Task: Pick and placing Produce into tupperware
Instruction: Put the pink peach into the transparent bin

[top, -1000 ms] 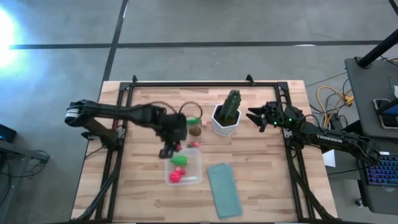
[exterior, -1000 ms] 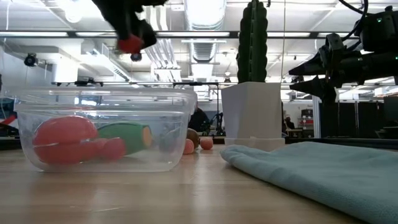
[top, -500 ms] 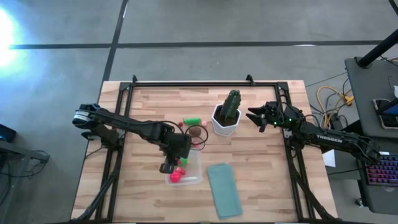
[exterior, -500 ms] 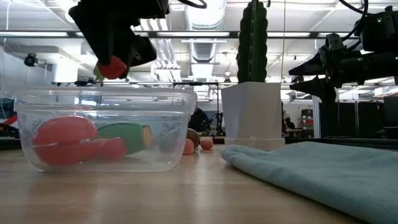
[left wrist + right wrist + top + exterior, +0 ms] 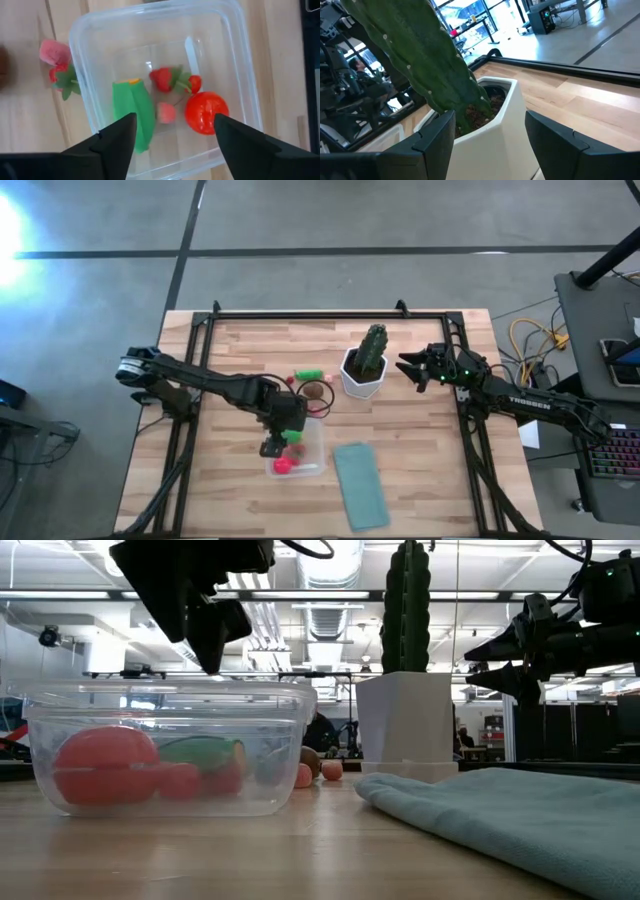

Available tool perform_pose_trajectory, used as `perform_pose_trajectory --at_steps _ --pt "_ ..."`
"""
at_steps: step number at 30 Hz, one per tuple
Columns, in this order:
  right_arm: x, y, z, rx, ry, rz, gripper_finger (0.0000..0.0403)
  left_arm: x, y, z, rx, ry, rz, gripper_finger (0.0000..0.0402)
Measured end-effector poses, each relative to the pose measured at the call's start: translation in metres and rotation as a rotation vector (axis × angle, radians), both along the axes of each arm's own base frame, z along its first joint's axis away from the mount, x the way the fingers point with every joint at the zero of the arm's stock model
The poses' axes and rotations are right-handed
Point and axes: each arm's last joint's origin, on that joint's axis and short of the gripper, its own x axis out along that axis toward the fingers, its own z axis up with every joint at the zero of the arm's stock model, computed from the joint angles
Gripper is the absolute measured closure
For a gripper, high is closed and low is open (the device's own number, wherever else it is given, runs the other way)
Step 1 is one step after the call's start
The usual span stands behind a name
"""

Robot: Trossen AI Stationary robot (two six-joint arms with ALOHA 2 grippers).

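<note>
The clear square tupperware [image 5: 300, 452] stands on the table near its middle. In the left wrist view it [image 5: 80, 35] holds a green elongated piece [image 5: 131, 115], a red round piece [image 5: 206, 112], a strawberry [image 5: 162, 79] and a tiny pink piece [image 5: 166, 112]. My left gripper [image 5: 272, 444] hovers open and empty above it, fingers pointing down [image 5: 175, 135]. A pink and red piece [image 5: 54, 55] lies on the table beside the container's wall. A green piece [image 5: 308, 373] and a brown round piece [image 5: 316, 391] lie farther back. My right gripper [image 5: 408, 367] waits open beside the cactus pot [image 5: 362, 380].
A tall green cactus [image 5: 373, 348] in a white pot stands behind the tupperware. A flat teal cloth [image 5: 360, 485] lies to the right of the container near the front edge. Black frame rails [image 5: 190, 440] run along the table's sides.
My left gripper has carried a small red piece toward the table's near edge until it was over the tupperware, and has let it go. The red piece has fallen into the container and lies among the other pieces.
</note>
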Motion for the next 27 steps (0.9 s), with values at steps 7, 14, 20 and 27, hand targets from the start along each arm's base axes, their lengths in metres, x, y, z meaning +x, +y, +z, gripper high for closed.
perform_pose_trajectory --at_steps 7,14,20,27 --pt "0.0 0.0 0.0 0.0 0.0 0.0 0.017 0.006 0.008 0.019 0.23 -0.107 0.004 0.0159" --pt "0.0 0.0 0.0 0.0 0.0 0.0 0.017 0.011 0.044 0.009 0.319 -0.074 0.246 0.0195" --pt "0.0 0.0 0.0 0.0 0.0 0.0 0.017 0.014 0.077 0.004 0.165 -0.089 0.244 0.0249" --pt "0.0 0.0 0.0 0.0 0.0 0.0 0.017 0.018 0.106 -0.013 -0.031 -0.012 0.481 0.028"
